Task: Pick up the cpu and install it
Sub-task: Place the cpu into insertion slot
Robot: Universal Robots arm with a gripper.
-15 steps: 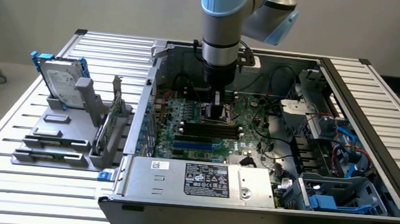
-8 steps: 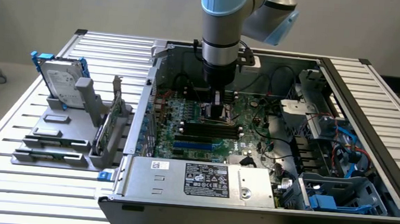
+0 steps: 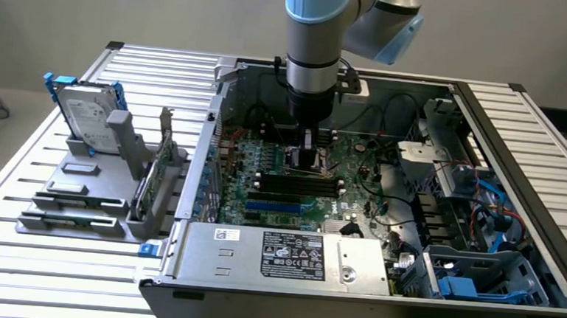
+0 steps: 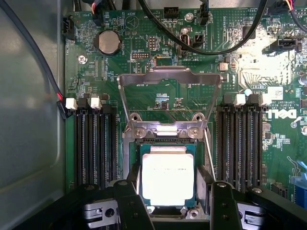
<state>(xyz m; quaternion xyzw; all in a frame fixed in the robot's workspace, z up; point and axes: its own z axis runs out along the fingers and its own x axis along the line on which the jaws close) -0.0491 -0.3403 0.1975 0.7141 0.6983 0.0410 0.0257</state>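
Note:
The cpu (image 4: 168,178), a small square chip with a shiny silver top, lies flat in the motherboard socket (image 4: 132,158). The socket's metal retention frame (image 4: 169,79) stands swung up and open behind it. My gripper (image 4: 175,197) hangs just above the chip. Its black fingers (image 4: 128,203) flank the chip on either side with a small gap showing, so the gripper is open and holds nothing. In the exterior view my gripper (image 3: 306,159) reaches straight down into the open computer case (image 3: 483,127), low over the green motherboard (image 3: 362,171).
Black memory slots (image 4: 95,143) run along both sides of the socket. Black cables (image 4: 201,45) loop over the board beyond it. The power supply (image 3: 288,255) fills the left half of the case's near side. A silver hard drive with blue brackets (image 3: 87,117) stands in a grey rack at the exterior view's left.

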